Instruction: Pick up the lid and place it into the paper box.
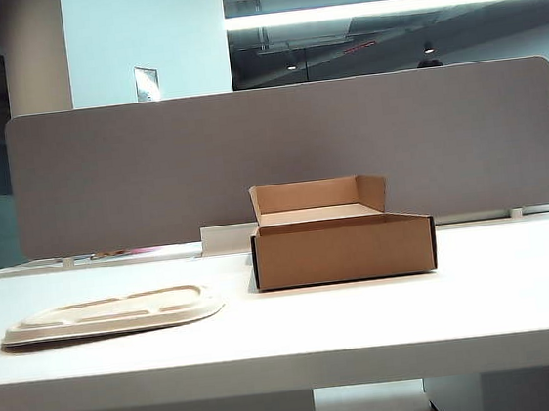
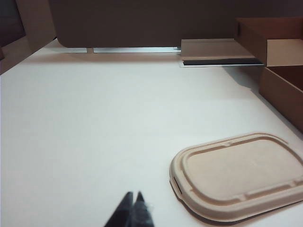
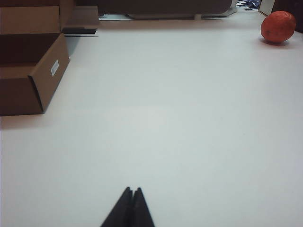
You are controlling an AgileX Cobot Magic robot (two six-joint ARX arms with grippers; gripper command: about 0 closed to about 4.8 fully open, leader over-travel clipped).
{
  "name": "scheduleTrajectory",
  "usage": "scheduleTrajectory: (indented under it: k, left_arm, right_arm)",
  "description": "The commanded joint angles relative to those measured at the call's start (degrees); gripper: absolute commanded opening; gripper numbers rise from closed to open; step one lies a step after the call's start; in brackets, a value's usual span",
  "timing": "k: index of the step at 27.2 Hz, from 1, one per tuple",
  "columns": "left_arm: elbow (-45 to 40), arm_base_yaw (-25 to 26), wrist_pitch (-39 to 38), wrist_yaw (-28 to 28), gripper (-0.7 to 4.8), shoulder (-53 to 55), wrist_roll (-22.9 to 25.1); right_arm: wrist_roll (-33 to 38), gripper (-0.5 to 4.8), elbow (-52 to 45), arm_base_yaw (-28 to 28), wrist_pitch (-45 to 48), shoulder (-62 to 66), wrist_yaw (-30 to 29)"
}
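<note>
Nearby, orange ball by right gripper, left gripper closed

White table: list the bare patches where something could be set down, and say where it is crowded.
On the white table, bare room lies right of the paper box, toward the orange ball, and between the lid and the grey divider. Tightest is the gap between lid and box. The left gripper and right gripper hang shut above bare surface.
</note>
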Motion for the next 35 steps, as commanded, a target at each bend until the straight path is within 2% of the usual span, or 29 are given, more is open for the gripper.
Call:
scheduleTrajectory:
  k: [1,16,21,27,35]
  left_arm:
    - [0.17,-0.07,0.74,-0.17,-0.04,0.07,0.02]
    - [0.17,-0.07,1.20,-0.11,-0.03,0.07,0.00]
    - [0.17,-0.07,1.11,2.16,-0.04,0.07,-0.07]
    - [0.26,-0.07,1.01,2.19,-0.04,0.07,-6.86]
    - [4.15,-0.07,-0.83,3.43,-0.05,0.11,-9.49]
  right_arm:
    - [-0.17,-0.08,-0.33,0.02,0.87,-0.02,0.02]
    - [-0.17,-0.08,-0.33,0.02,0.87,-0.02,0.00]
    - [-0.17,-0.08,-0.33,0.04,0.87,-0.02,0.00]
    - [-0.15,-0.08,-0.33,0.04,0.87,-0.04,0.02]
    - [3.37,-0.08,-0.33,0.07,0.85,-0.04,-0.42]
